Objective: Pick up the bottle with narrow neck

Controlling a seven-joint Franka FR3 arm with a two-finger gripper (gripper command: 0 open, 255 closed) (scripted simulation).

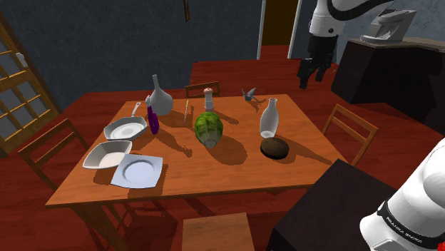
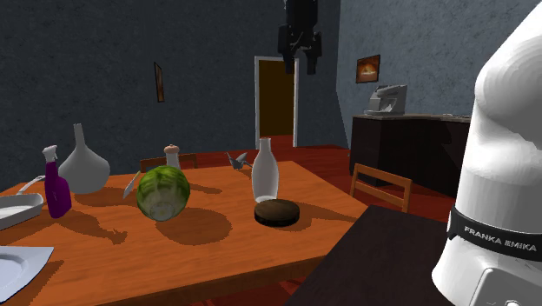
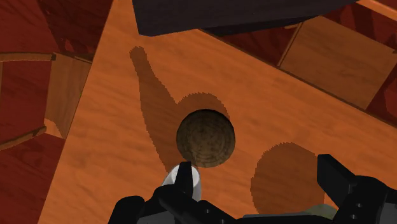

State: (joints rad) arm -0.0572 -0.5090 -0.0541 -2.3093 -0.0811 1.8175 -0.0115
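Pincer point(image 1: 311, 80) spread, seemingly well above white bottle point(image 1: 268, 118).

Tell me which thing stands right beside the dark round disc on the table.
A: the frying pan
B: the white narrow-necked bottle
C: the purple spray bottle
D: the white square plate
B: the dark round disc lies at the foot of the white narrow-necked bottle, with nothing between them.

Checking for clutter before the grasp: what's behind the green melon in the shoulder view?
A small shaker with a brownish cap stands behind the green melon; the melon covers its base.
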